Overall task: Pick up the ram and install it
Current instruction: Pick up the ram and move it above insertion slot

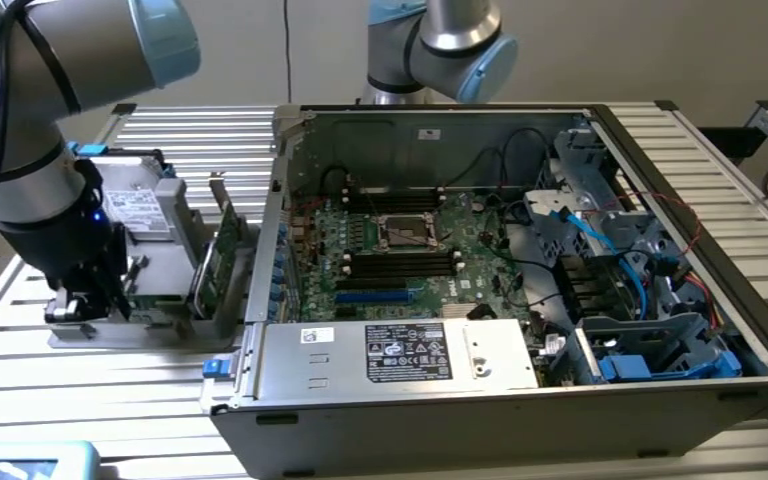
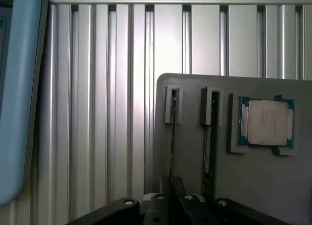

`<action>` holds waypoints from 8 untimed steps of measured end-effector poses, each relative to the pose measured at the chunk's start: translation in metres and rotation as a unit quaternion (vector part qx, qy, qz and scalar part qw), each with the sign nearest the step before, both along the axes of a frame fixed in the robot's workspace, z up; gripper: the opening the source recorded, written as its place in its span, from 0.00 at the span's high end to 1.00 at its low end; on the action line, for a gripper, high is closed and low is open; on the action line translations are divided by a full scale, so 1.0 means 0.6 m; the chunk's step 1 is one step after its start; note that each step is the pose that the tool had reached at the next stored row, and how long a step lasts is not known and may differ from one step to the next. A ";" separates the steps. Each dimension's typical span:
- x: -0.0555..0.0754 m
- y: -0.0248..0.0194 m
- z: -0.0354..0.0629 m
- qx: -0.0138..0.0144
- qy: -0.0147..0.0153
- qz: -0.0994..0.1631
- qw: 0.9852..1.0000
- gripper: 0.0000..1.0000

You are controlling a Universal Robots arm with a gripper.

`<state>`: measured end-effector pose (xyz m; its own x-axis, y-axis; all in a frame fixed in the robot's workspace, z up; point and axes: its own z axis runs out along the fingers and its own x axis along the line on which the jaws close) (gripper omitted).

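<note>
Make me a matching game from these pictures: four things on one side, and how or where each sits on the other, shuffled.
Things:
1. processor chip
2. ram stick
3. computer case
4. gripper

Places or states:
A. side open, motherboard exposed
B. low over the grey tray
C. standing on edge in a tray slot
D. lying flat in a tray pocket

Pairs: 1-D, 2-C, 3-A, 4-B

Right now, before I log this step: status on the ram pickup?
End effector low at the ram. Ram seated in gray holder. Second stick slotted alongside, apart.
</note>
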<state>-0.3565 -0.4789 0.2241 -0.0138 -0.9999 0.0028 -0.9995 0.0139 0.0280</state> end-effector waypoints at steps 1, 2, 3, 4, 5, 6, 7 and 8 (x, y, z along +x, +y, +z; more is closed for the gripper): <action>0.000 -0.0001 0.008 0.000 0.000 0.000 1.000 0.86; 0.000 -0.0001 0.015 0.000 0.000 0.000 1.000 0.86; 0.000 -0.0002 0.022 0.000 0.000 0.000 1.000 0.86; 0.000 -0.0003 0.030 0.000 0.000 0.000 1.000 0.86; 0.000 -0.0004 0.038 0.000 0.000 0.000 1.000 0.86; 0.000 -0.0004 0.046 0.000 0.000 0.000 1.000 0.86; 0.000 -0.0005 0.054 0.000 0.000 0.000 1.000 0.86; 0.000 -0.0006 0.061 0.000 0.000 0.000 1.000 0.86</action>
